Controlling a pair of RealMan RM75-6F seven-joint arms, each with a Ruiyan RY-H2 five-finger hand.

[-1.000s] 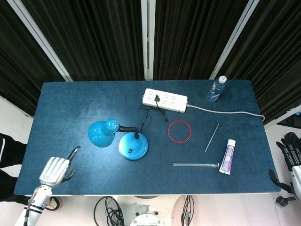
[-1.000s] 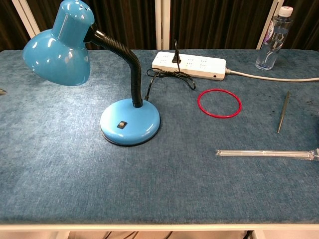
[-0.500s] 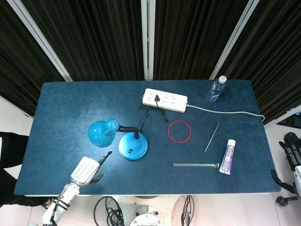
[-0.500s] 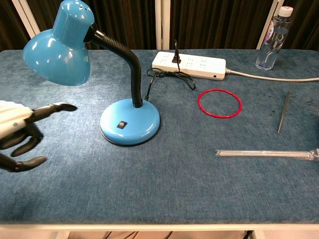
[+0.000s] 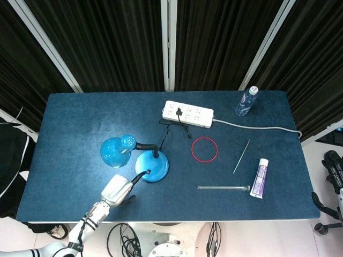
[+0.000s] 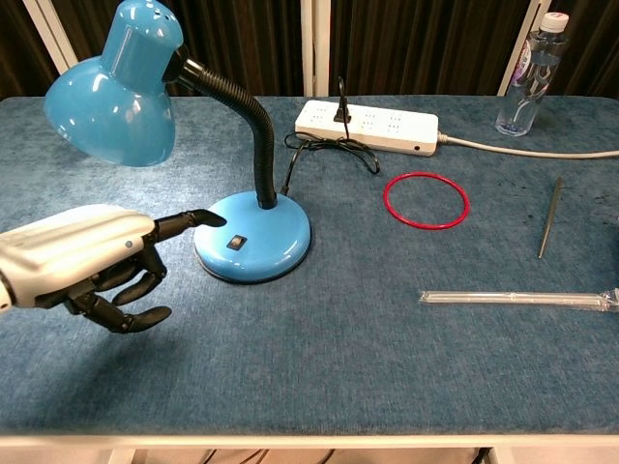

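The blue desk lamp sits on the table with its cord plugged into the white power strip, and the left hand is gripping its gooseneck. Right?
Not quite. The left hand grips nothing: in the chest view one finger points at the blue desk lamp near its base switch, clear of the gooseneck. The cord does run to the white power strip.

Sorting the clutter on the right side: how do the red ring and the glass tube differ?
The red ring is a closed, opaque red circle; the glass tube is a long, straight, clear rod. The ring lies nearer the power strip, the tube nearer the table's front edge. Both lie flat on the blue table, untouched by either hand.
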